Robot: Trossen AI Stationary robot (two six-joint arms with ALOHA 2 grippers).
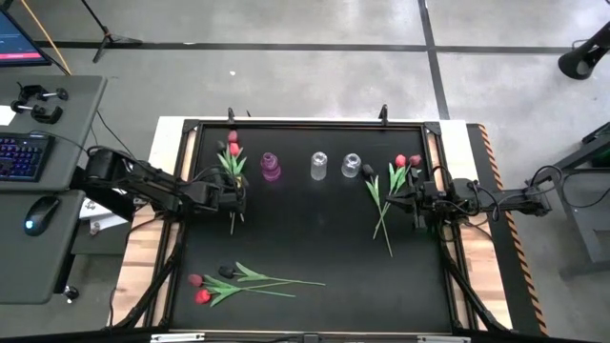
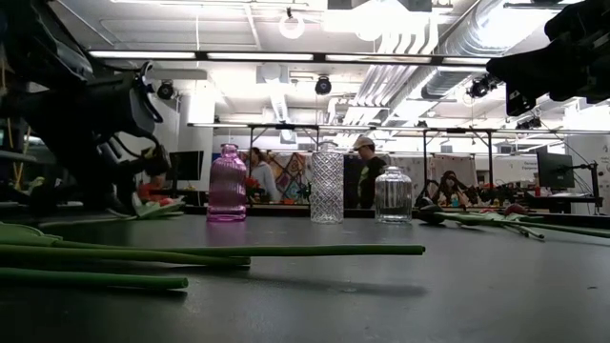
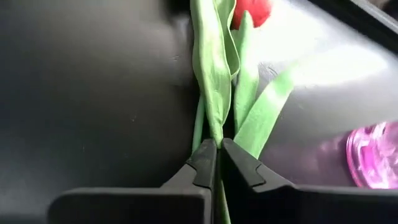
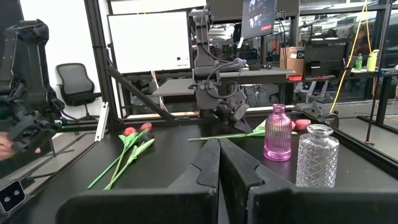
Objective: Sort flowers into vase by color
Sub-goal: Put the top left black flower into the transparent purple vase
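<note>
My left gripper (image 1: pixel 233 197) is shut on a green tulip stem at the table's left. That small bunch's red and pink heads (image 1: pixel 233 143) point at the far edge, beside a purple vase (image 1: pixel 271 167). Two clear glass vases (image 1: pixel 318 165) (image 1: pixel 352 165) stand to the right of the purple one. My right gripper (image 1: pixel 415 198) is shut and holds nothing, raised beside a second bunch (image 1: pixel 386 186) that lies flat with red and dark heads. A third bunch (image 1: pixel 238 279) lies near the front edge. My left gripper (image 3: pixel 219 149) pinches a thin green stem (image 3: pixel 216 127) between its two fingers, just below the leaves, coming down at a slant from the table's left. The stem runs on past the fingers toward the red head (image 3: pixel 252 9). The low view shows the heads (image 2: pixel 157 202) at table height.
The three vases stand in a row near the far edge. The black mat has a raised dark frame (image 1: pixel 305 122) around it. There is open mat between the bunches, in the middle (image 1: pixel 315 229). People stand in the room beyond the table (image 2: pixel 367 171).
</note>
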